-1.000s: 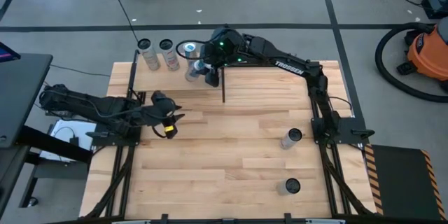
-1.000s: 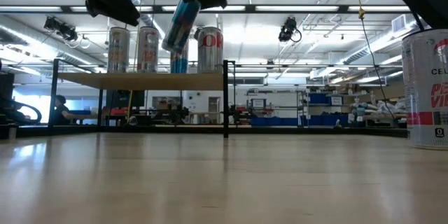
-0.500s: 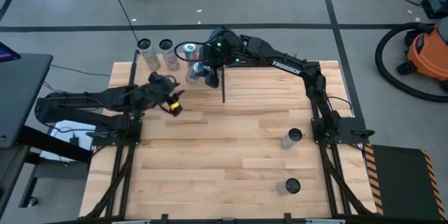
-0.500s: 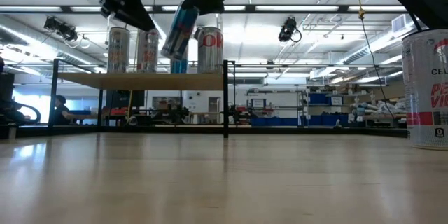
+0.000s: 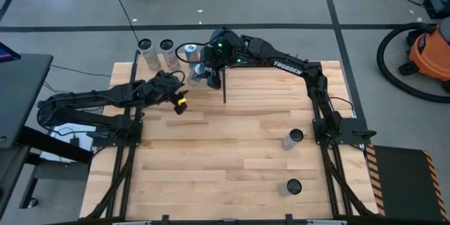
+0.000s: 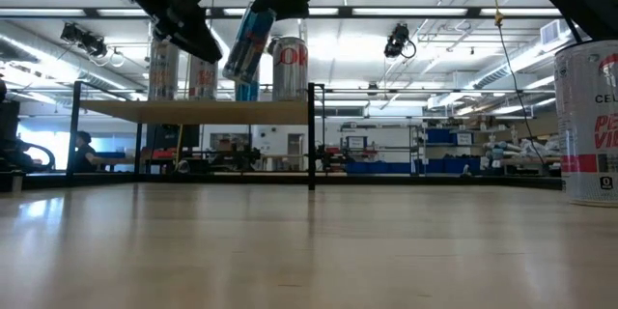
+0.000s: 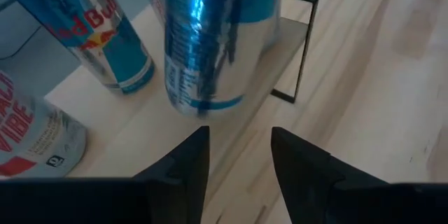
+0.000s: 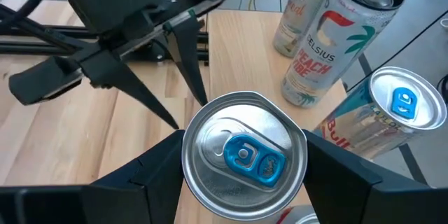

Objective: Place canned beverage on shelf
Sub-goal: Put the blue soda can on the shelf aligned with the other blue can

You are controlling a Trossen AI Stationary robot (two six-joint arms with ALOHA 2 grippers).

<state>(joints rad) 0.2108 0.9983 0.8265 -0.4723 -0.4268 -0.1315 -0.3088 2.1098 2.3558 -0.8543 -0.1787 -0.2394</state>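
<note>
Two claws over shelf (image 5: 179,76): right claw (image 5: 199,72) gripped tilted blue can (image 6: 244,41); left claw (image 7: 238,157) spread apart, empty, close beside can.

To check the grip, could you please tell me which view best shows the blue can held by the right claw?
The low view: the blue can hangs tilted above the shelf, so its lean shows. The right wrist view shows mainly its top in the right claw; the left wrist its side; the high view little.
</note>
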